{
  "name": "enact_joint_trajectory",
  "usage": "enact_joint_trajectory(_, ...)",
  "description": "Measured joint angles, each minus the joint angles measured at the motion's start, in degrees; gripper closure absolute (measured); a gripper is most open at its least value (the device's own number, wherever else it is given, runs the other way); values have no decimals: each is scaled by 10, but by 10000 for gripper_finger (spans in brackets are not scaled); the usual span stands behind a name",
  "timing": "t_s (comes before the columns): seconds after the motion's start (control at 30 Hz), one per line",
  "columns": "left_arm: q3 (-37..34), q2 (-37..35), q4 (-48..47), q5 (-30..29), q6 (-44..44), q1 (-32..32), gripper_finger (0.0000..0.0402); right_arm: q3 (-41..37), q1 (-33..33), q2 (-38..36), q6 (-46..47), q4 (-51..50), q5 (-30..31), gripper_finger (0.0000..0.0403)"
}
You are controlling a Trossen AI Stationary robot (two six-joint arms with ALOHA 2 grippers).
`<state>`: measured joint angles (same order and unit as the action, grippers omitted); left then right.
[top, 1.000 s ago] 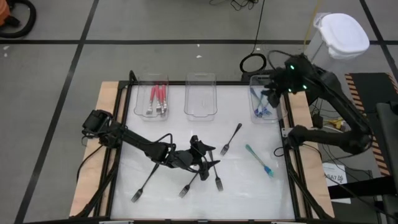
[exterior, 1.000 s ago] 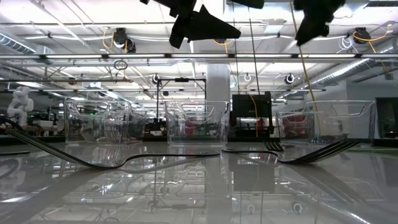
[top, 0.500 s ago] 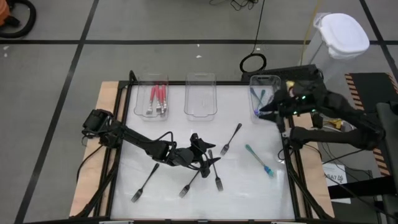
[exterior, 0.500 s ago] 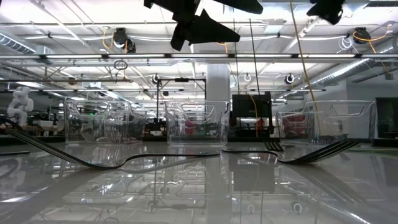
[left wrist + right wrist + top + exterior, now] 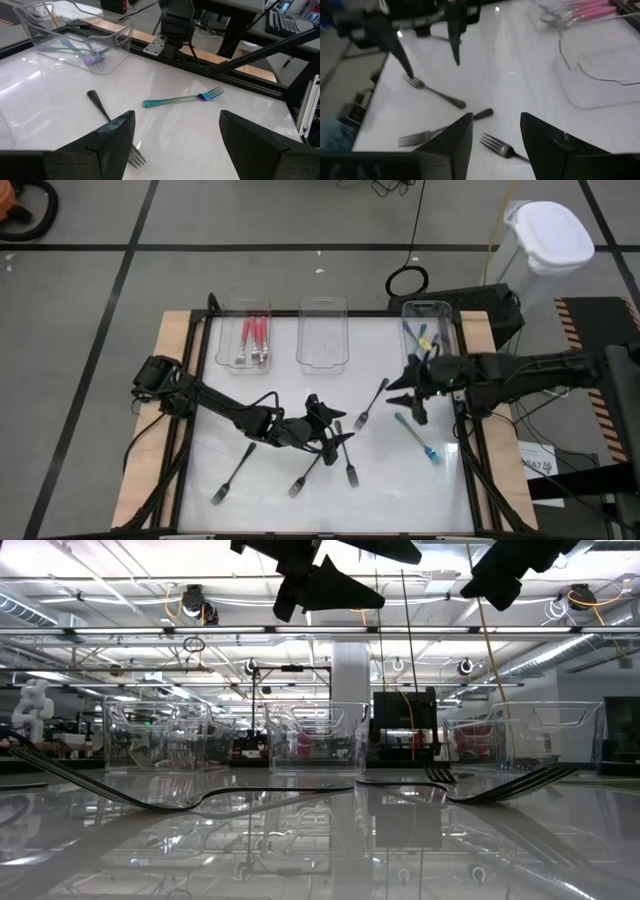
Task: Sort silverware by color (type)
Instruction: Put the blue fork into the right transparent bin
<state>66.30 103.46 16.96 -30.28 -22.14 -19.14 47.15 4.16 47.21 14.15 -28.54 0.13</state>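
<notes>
Several black-handled forks lie flat on the white table: one (image 5: 370, 402) in the middle, three (image 5: 305, 473) toward the near edge. A teal fork (image 5: 417, 437) lies at the right. Pink forks (image 5: 253, 340) lie in the left clear tray, blue ones (image 5: 418, 340) in the right tray (image 5: 441, 320). The middle tray (image 5: 322, 360) holds nothing. My left gripper (image 5: 340, 430) hovers open above the near black forks. My right gripper (image 5: 405, 402) hangs open above the table between the middle black fork and the teal fork (image 5: 182, 99), nothing between its fingers (image 5: 460, 137).
The three trays stand in a row along the far edge. A dark frame rail (image 5: 462, 430) and wooden strips border the table left and right. A white lidded bin (image 5: 547, 235) and a cable coil (image 5: 407, 280) are on the floor beyond.
My right gripper has swung from above the right tray toward the near edge and the table's middle, sinking and tipping as it went. It now hangs over the table by the teal fork. No fork has moved.
</notes>
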Motion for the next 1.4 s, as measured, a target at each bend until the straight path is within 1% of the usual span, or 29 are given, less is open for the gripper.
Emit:
enact_joint_trajectory(0.17, 0, 0, -3, -2, 4, 0, 117, 0, 100, 46, 26, 6, 92, 241)
enact_joint_trajectory(0.33, 0, 0, -6, -2, 4, 0, 117, 0, 195, 88, 84, 5, 175, 241)
enact_joint_trajectory(0.43, 0, 0, -6, -2, 3, 0, 117, 0, 247, 113, 127, 2, 209, 241)
enact_joint_trajectory(0.63, 0, 0, -5, -2, 0, 0, 117, 0, 331, 159, 209, -5, 240, 241)
enact_joint_trajectory(0.77, 0, 0, -4, -2, -4, -2, 117, 0, 371, 185, 262, -18, 254, 241)
enact_joint_trajectory(0.97, 0, 0, -4, -2, -29, -9, 117, 0, 416, 225, 295, -48, 251, 241)
enact_joint_trajectory(1.13, 0, 0, -4, -2, -45, -25, 117, 0, 436, 247, 317, -71, 207, 241)
enact_joint_trajectory(1.4, 0, 0, -4, -2, -46, -64, 117, 0, 455, 269, 427, -161, 177, 241)
